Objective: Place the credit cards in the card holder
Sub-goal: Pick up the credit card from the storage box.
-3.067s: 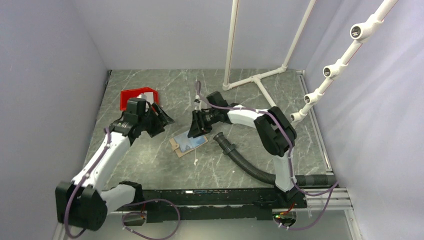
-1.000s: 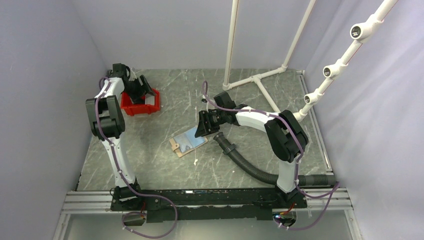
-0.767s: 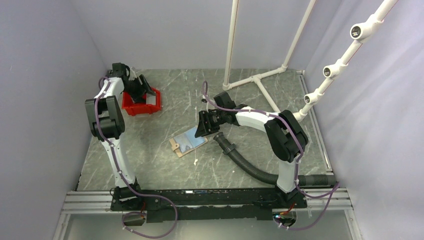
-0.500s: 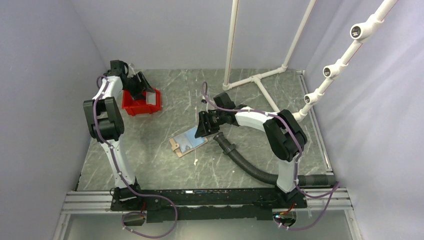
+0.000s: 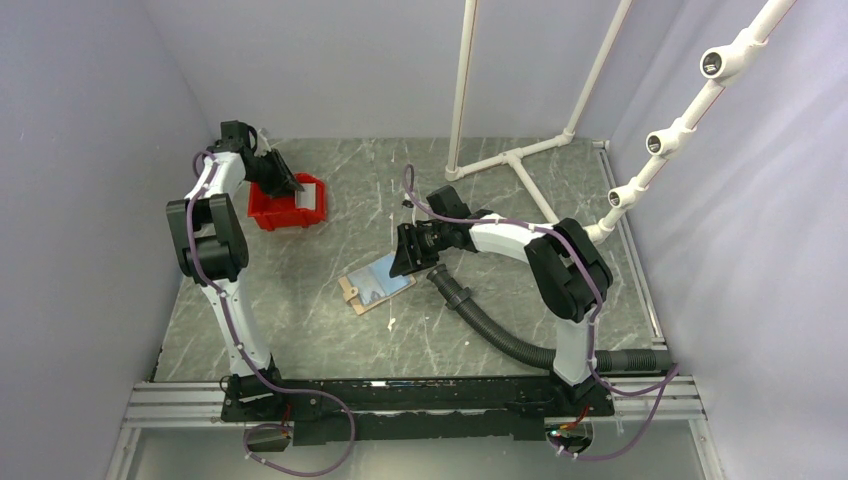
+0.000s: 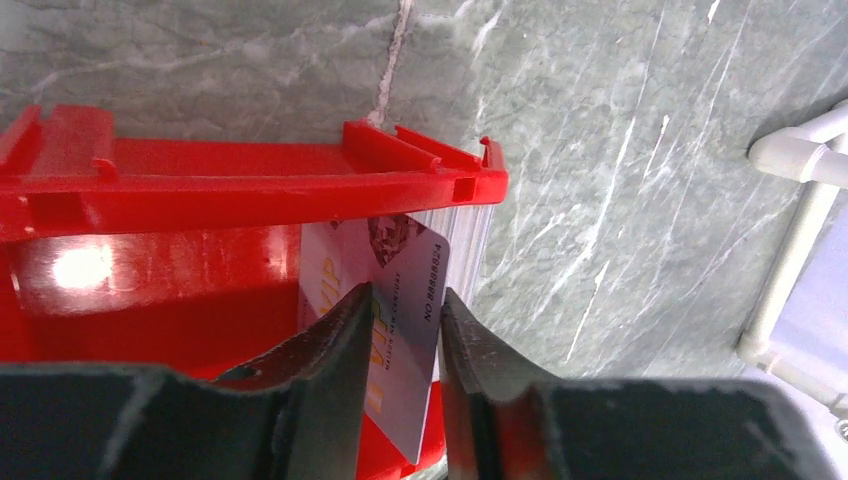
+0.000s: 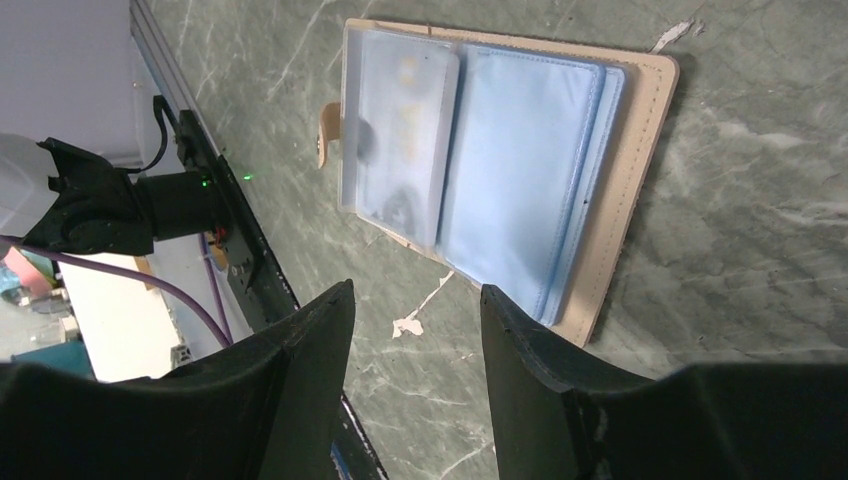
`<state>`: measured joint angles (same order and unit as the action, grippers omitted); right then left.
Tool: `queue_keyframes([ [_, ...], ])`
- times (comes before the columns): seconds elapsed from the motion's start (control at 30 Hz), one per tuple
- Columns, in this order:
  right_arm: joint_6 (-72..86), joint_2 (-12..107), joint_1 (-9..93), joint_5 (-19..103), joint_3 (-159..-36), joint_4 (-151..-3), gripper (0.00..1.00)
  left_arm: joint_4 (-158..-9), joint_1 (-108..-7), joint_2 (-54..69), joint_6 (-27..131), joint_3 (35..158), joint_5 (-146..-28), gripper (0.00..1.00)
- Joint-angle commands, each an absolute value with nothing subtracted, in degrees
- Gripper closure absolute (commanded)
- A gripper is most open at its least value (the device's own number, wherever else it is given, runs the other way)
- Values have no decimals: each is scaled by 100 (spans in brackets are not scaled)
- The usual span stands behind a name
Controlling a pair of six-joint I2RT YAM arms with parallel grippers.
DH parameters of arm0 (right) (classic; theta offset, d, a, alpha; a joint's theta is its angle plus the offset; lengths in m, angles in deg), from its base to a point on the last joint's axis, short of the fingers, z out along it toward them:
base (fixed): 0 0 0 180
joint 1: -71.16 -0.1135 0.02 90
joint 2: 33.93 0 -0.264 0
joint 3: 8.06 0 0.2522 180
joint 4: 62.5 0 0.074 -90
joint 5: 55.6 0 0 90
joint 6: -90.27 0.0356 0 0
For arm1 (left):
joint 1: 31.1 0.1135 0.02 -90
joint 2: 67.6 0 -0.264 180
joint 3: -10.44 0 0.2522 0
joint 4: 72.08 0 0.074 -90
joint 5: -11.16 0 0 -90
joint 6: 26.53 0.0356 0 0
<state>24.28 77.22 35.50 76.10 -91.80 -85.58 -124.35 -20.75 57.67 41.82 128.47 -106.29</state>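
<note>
A whitish credit card (image 6: 420, 260) with gold "VIP" lettering stands slantwise in the red bin (image 6: 250, 185), and shows as a pale patch, the card (image 5: 303, 200), from above. My left gripper (image 6: 405, 295) reaches into the bin (image 5: 290, 212) with a finger on each side of this card. Its jaws are partly closed and still apart, so the left gripper (image 5: 283, 185) is open. The tan card holder (image 5: 378, 283) lies open mid-table. Its blue sleeves (image 7: 520, 170) show, with a pale card behind a frosted pocket (image 7: 400, 150). My right gripper (image 7: 415, 290) hovers open and empty by the holder's edge, the right gripper (image 5: 405, 262).
A black corrugated hose (image 5: 490, 320) curves from beside the holder to the right front. A white pipe frame (image 5: 510, 160) stands at the back right, and part of a white pipe (image 6: 800, 160) shows in the left wrist view. Grey walls close in both sides.
The left arm has swung from beside the red bin at the back into it. Over the last second its jaws narrowed round the card. The right arm and holder stayed still.
</note>
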Motion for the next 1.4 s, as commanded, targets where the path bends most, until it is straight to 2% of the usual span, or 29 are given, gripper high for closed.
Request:
queue_keyframes([
  [0.0,2400,7747,3576,7748,-9292,-8336,48,-12617,-2112,5575,4390,13081,-10499,69],
  [0.2,2409,7767,3574,7765,-9292,-8329,48,-13023,-2115,5605,4548,13346,-10118,81],
  [0.33,2392,7775,3574,7756,-9301,-8344,48,-13431,-2118,5539,4790,13622,-9304,88],
  [0.43,2382,7786,3574,7741,-9310,-8348,48,-13673,-2117,5412,4959,13810,-8692,100],
  [0.57,2312,7748,3574,7645,-9332,-8460,49,-14113,-2177,4982,4959,14085,-7971,100],
  [0.67,2287,7696,3574,7611,-9355,-8516,49,-13680,-2209,4314,4814,13630,-8639,100],
  [0.73,2233,7614,3574,7570,-9409,-8630,49,-13567,-2213,3935,4630,13376,-9685,100],
  [0.8,2216,7461,3574,7522,-9413,-8658,48,-12530,-2214,3317,4184,12341,-11128,100],
  [0.87,2324,7263,3601,7598,-9442,-8593,47,-11093,-2288,2892,3328,11248,-13050,100],
  [0.9,2493,7116,3636,7704,-9386,-8416,44,-10547,-2402,2709,2995,10823,-13451,100],
  [1.0,3632,6625,3908,8192,-8993,-7093,38,-9575,-2976,2038,2489,9818,-13401,100],
  [1.13,5630,6356,4287,8525,-8349,-4419,35,-7014,-3807,1199,1111,8168,-12882,100],
  [1.27,7102,6457,4343,8507,-7894,-2472,37,-6173,-4392,775,708,7270,-12107,100],
  [1.37,7514,6503,4344,8336,-7583,-1917,40,-5692,-4471,690,414,6982,-11987,100],
])
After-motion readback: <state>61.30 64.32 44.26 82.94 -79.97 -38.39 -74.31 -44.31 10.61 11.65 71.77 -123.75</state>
